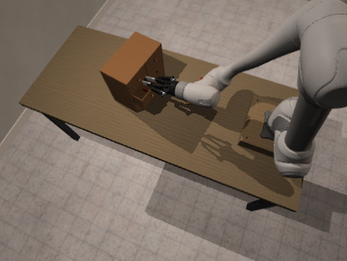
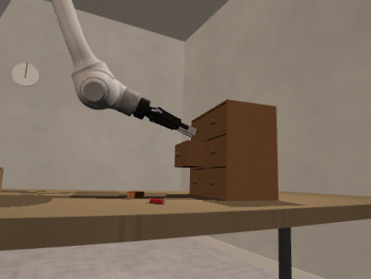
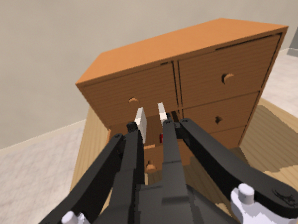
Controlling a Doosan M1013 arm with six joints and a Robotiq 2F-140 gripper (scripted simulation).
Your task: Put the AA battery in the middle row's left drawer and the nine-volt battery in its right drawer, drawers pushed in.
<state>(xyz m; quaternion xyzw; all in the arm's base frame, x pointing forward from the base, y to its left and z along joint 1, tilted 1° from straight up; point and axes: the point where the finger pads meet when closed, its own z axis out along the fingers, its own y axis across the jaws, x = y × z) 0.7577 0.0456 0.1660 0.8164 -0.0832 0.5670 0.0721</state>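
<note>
The pincer (image 3: 151,119) stands narrowly open, holding nothing, above the open drawer (image 2: 183,154); the red battery (image 3: 161,137), light, rigid and smooth, is best gripped across its middle.

No text, label, brand, number or sign can be read anywhere; the small chest (image 2: 248,147), the batteries and the arm carry no legible markings.
</note>
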